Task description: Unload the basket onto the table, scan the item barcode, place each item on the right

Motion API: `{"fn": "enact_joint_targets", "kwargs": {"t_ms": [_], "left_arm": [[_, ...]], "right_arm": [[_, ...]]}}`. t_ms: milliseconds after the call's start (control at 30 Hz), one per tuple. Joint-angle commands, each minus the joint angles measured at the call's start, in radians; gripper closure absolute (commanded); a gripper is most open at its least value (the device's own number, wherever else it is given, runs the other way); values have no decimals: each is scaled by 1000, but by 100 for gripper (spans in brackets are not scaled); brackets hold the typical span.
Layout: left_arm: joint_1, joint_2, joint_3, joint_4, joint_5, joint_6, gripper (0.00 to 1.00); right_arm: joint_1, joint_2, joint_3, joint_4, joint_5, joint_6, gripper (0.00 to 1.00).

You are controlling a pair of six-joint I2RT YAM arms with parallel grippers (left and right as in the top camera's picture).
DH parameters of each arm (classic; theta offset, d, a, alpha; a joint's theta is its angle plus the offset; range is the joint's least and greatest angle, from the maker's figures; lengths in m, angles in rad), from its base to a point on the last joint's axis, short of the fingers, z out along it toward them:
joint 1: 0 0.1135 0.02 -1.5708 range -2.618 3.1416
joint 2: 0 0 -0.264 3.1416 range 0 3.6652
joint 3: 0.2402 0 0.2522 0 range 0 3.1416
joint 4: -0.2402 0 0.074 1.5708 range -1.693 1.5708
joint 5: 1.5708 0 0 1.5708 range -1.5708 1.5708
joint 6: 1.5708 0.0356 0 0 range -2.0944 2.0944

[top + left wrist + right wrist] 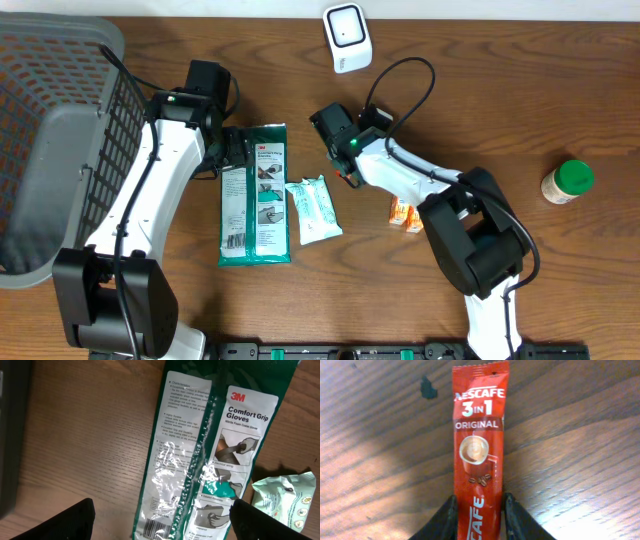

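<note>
Most of the coffee stick (479, 445) is hidden from above by the right gripper (343, 172); only a red sliver shows there. In the right wrist view its bottom end is cut off by the frame, and the side facing up shows brand print and a cup picture, no barcode. In the left wrist view the gloves pack (210, 450) runs off the top and bottom edges, and a barcode at its lower end is partly cut off. The wipes pack (287, 497) shows only in part there.

Right gripper: fingers (445, 517) narrowed in, around the stick near its lower end, still opening and not yet gripping it. The stick lies flat on the wooden table (500, 90), right of the gloves and wipes, below the white scanner (345, 38).

Left gripper (160, 520): spread wide, fingers at the bottom corners of its view, holding nothing, hanging over the gloves pack.

Right arm: folded back at the elbow, forearm reaching left toward table centre, wrist pointed down. Left arm: stretched up along the grey basket (60, 150), wrist bent right over the top of the gloves.

Off to the right: two small orange boxes (405, 213), green-lidded jar (568, 182).
</note>
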Motion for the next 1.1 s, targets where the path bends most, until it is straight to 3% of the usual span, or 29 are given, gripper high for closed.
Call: {"fn": "enact_joint_targets", "kwargs": {"t_ms": [0,67,233,633,700,767,833,867,1067], "left_arm": [[2,-3,14,-5,-9,2,13],[2,-3,14,-5,-9,2,13],[2,-3,14,-5,-9,2,13],[2,-3,14,-5,-9,2,13],[2,-3,14,-6,-9,2,13],[2,-3,14,-5,-9,2,13],[2,-3,14,-5,-9,2,13],[2,-3,14,-5,-9,2,13],[2,-3,14,-5,-9,2,13]], "right_arm": [[-21,-33,-10,-13,-37,-93,64],[-22,-31,-10,-24,-70,-113,58],[-11,-31,-10,-61,-112,-112,55],[24,-27,-13,-97,-111,-113,51],[23,-19,-13,-103,-108,-113,57],[23,-7,-14,-106,-109,-113,69],[23,-3,-14,-108,-109,-134,94],[23,-3,-14,-107,-109,-161,99],[5,-112,46,-164,-109,-484,99]]}}
